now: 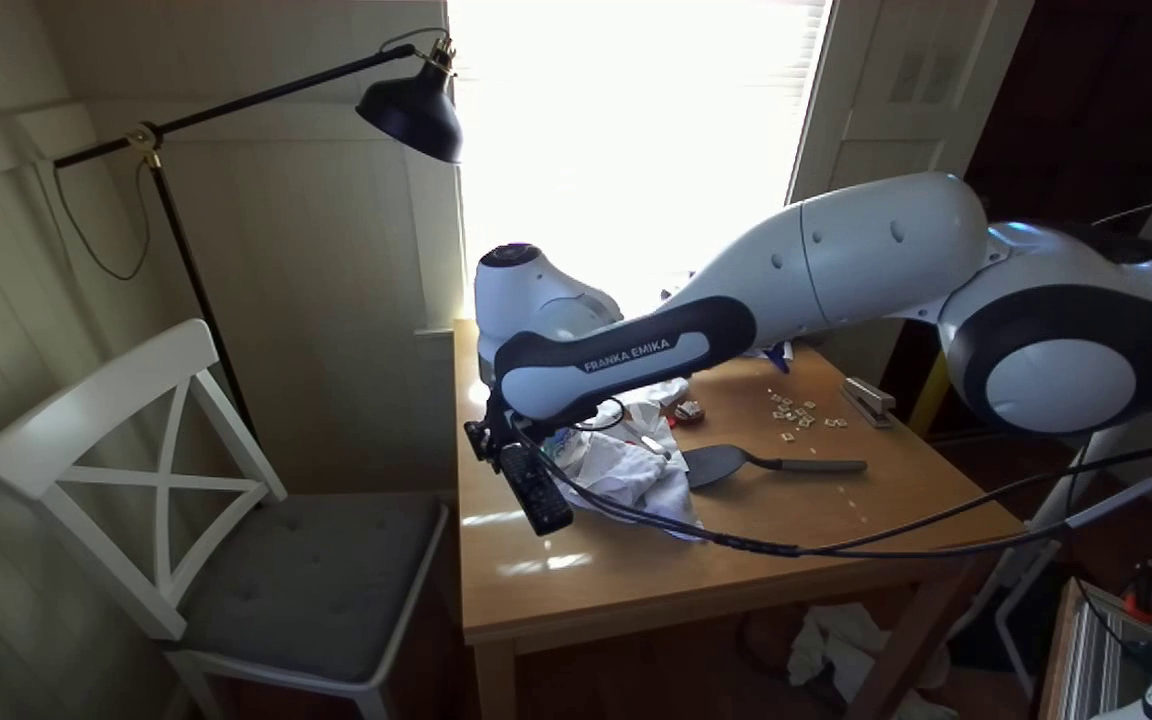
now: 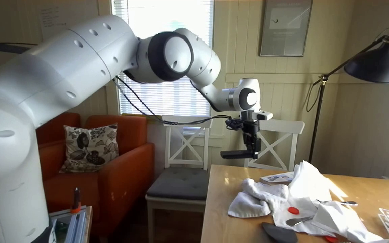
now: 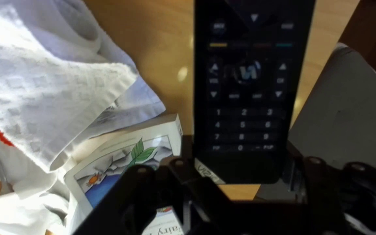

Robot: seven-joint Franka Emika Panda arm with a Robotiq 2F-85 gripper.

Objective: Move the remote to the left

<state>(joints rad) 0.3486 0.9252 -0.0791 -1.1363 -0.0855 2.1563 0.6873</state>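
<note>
Pinched side to side at its logo end by the fingers of the Robotiq gripper point(image 3: 241, 160): a black Vizio remote control point(image 2: 235, 154), held in the air above the wooden table point(image 2: 219, 209). Near level in an exterior view, stretching leftward from the fingers. Likely calling for a level lowering, with the free end apt to dip first.
</note>
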